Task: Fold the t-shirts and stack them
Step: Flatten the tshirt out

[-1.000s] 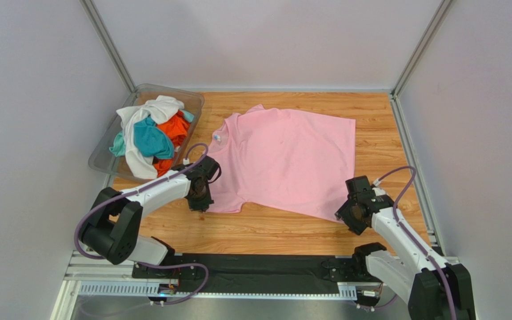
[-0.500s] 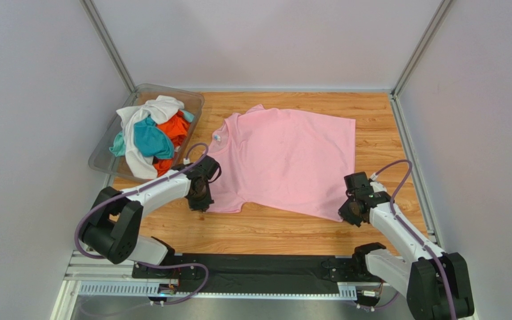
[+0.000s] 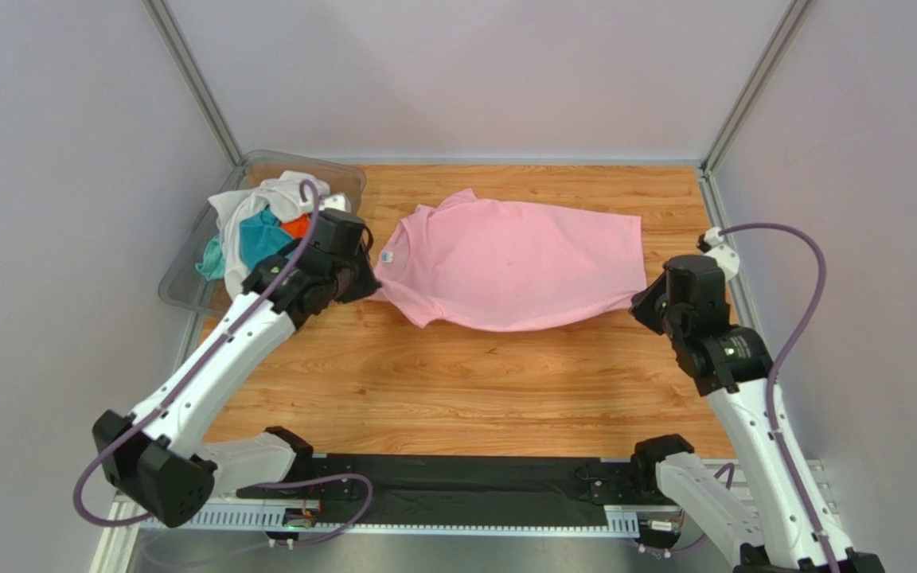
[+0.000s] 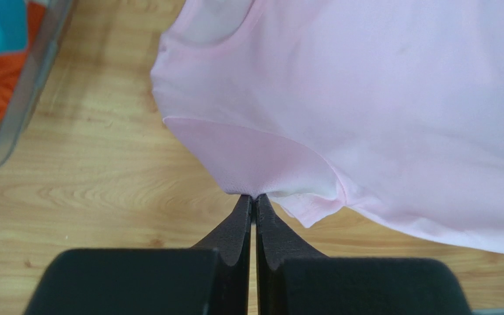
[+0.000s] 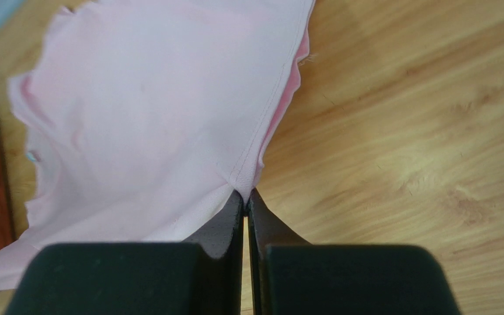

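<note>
**Top view with both wrist views.** A second ago the light pink short-sleeved cloth t-shirt (image 3: pixel 511 265) lay spread flat on the wooden table (image 3: pixel 451 394), with its near edge reaching well toward the arm bases. My left gripper (image 4: pixel 253 199) was already at the near sleeve side. My right gripper (image 5: pixel 245 195) was hovering beside the near hem corner.

Since then the right fingers have clamped onto that hem corner. Both arms have swung away from me and carried the near edge toward the far one.

With its near edge held up off the table, the shirt now looks like a narrower band from above, collar end at the left and hem end at the right. Its near edge sags in a curve between the two pinches. Both sets of jaws are clenched on pink cloth, with only fabric between the tips.

I judge the lift to be under way but the first fold not yet begun.

The crumpled white, teal and orange shirts (image 3: pixel 262 227) lie in the clear plastic bin (image 3: pixel 182 287) at the far left, just beside the left gripper.
</note>
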